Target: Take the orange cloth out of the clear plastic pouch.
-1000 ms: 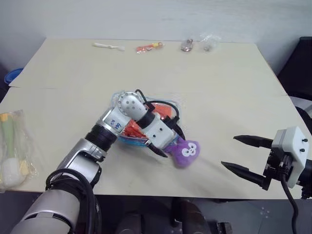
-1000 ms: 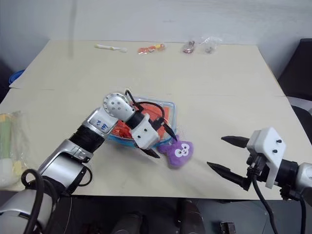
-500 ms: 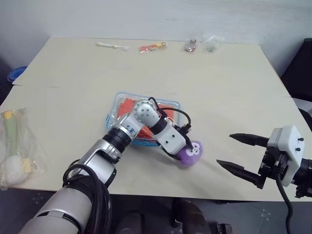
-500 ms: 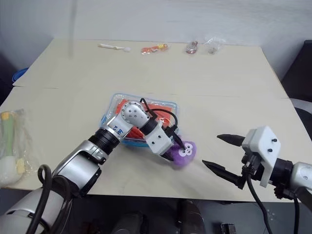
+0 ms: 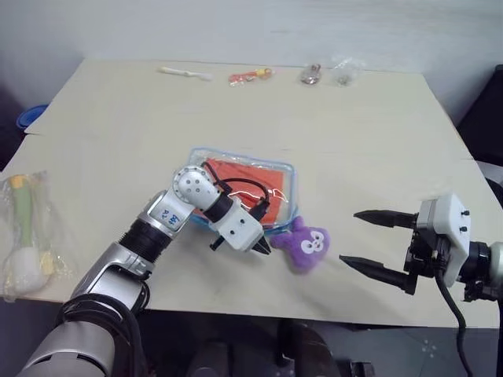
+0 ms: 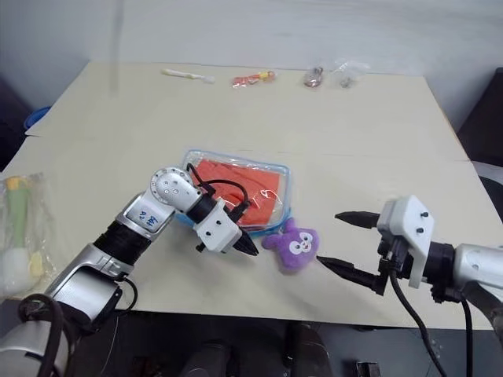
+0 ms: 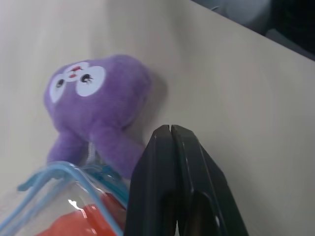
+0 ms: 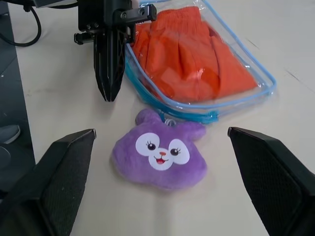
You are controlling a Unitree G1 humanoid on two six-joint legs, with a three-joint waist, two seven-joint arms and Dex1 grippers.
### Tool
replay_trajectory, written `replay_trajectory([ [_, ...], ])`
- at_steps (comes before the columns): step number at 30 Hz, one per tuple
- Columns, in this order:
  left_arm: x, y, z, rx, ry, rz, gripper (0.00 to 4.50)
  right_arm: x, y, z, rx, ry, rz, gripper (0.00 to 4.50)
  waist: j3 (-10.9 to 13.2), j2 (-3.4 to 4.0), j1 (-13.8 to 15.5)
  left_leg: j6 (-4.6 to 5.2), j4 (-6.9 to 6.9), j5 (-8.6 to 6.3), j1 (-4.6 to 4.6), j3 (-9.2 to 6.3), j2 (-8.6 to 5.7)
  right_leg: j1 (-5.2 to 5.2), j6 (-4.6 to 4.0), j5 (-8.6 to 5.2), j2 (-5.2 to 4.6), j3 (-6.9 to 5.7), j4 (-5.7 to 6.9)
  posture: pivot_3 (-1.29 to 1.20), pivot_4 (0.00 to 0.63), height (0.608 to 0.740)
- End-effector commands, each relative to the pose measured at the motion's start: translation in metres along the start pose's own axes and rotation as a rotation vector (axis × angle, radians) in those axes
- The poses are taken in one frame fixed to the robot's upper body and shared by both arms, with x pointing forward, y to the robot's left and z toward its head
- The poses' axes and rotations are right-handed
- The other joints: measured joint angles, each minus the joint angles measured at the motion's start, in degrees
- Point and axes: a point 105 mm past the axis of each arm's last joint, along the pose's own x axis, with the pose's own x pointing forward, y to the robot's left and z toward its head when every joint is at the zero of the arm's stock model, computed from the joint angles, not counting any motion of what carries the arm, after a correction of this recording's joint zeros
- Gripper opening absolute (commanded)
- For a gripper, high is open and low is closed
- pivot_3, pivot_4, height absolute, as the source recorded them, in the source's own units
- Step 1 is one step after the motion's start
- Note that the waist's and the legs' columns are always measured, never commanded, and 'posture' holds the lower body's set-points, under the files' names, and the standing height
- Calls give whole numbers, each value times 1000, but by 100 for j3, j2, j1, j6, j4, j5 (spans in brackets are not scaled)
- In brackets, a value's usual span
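Left wrist view first: my left gripper has its two black fingers pressed flat together, nothing between them, tip hovering over bare table just beside the purple plush bunny. A second ago those jaws stood wide over the near edge of the clear plastic pouch; they've snapped closed and, by my reading, come away empty. No zipper edge pinched, no fabric caught. So that grab looks like a miss, and the opening of the pouch is not yet started.

And the orange cloth? It sits inside the pouch, flat under the plastic, blue edge running all round it. The pouch itself has shifted a little since that earlier look, and the bunny lies at its near corner, touching the blue rim.

Over on the other side of the bunny from the pouch, my right gripper holds its jaws spread as wide as they go, gripping nothing, aimed at the plush.

Right wrist view gives what the head views can't: the blue edge looks closed along the side nearest the bunny, and my left fingers point down beside that edge, not on it. The left wrist view catches just a sliver of that corner.
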Motion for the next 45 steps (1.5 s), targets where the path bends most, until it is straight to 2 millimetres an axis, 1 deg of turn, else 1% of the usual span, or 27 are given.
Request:
replay_trajectory([
  [1, -5, 25, 13, 66, -15, 89, 929, 0, 3, 5, -35, -3, 15, 4500, 0, 0, 5, 4, 0, -2, 0, 0, 0, 2, 2, 1, 0, 0, -2, 0, 150, 740],
  [4, -4, 28, 16, 72, -28, 102, 1905, -1, 6, 3, -29, 2, 18, 4500, 0, 0, -54, 6, -1, -3, 4, 6, 0, 3, 4, 3, 1, 3, -3, 0, 150, 740],
  [6, 1, 24, 17, 86, -31, 72, 2526, -2, 7, 2, -26, 5, 14, 4500, 0, 0, -75, 6, -1, -3, 6, 6, 1, 4, 5, 3, 1, 3, -1, 0, 150, 740],
  [8, 7, 20, 15, 107, -25, 40, 2526, -3, 9, 2, -25, 5, 12, 4500, 0, 0, -82, 5, 0, -3, 7, 6, 2, 4, 7, 4, 0, 3, 0, 0, 150, 740],
  [13, 23, 19, 14, 121, -44, 1, 2526, -6, 15, 3, -21, 11, 19, 4500, 0, 1, -70, 5, 1, -3, 8, 8, 2, 6, 8, 4, 1, 5, -1, 0, 150, 740],
  [17, 36, 19, 4, 133, -5, -16, 2526, -7, 15, 3, -21, 10, 6, 4500, 0, 1, -69, 7, 2, -4, 8, 7, -1, 9, 13, 7, -1, 5, -5, 0, 150, 740],
  [20, 41, 20, -1, 139, 10, -12, 2526, -7, 17, 3, -20, 8, 3, 4500, 0, 0, -74, 7, 1, -4, 9, 7, 0, 10, 13, 7, 0, 5, -6, 0, 150, 740],
  [23, 43, 23, 1, 136, -18, 6, 1922, -7, 18, 3, -17, 6, 1, 4500, 0, 0, -70, 8, 2, -4, 8, 7, 0, 10, 13, 8, -1, 6, -6, 0, 150, 740],
  [29, 34, 20, 4, 123, -49, 13, 74, -7, 19, 2, -14, 5, 1, 4500, 0, 1, -75, 9, 2, -5, 9, 7, 0, 10, 13, 8, -1, 6, -5, 0, 150, 740],
  [31, 19, 14, 7, 89, -56, 20, 32, -6, 19, 3, -17, 3, 11, 4500, 0, 1, -79, 9, 2, -5, 9, 7, 0, 10, 13, 8, -1, 6, -6, 0, 150, 740],
  [33, 4, 4, 8, 47, -46, 7, 32, -4, 19, 2, -19, 3, 24, 4500, -1, 1, -113, 9, 1, -5, 10, 7, 3, 9, 13, 8, 0, 6, -5, 0, 150, 740],
  [36, -21, -19, 13, -27, -26, -26, 32, 0, 17, 2, -25, 1, 51, 4500, -2, 5, -174, 7, 1, -4, 13, 6, 8, 9, 10, 6, 2, 6, -1, 0, 150, 740],
  [38, -33, -31, 17, -73, -14, -38, 32, 4, 16, 3, -29, -4, 72, 4500, -2, 5, -215, 7, 2, -4, 13, 2, 9, 9, 10, 6, 2, 5, 0, 0, 150, 740],
  [41, -41, -51, 18, -114, 22, -64, 32, 14, 13, 4, -45, -17, 118, 4500, -2, 6, -214, 6, 4, -4, 11, 0, 8, 9, 10, 5, 0, 5, 0, 0, 150, 740],
  [43, -42, -63, 14, -131, 54, -80, 32, 23, 11, 4, -66, -20, 147, 4500, -1, 8, -219, 5, 4, -5, 11, -3, 7, 9, 9, 5, 0, 5, -2, 0, 150, 740],
  [45, -43, -68, 9, -146, 76, -73, 32, 30, 10, 4, -85, -22, 168, 4500, -1, 8, -224, 4, 4, -5, 10, -3, 7, 9, 8, 4, 0, 5, -3, 0, 150, 740],
])
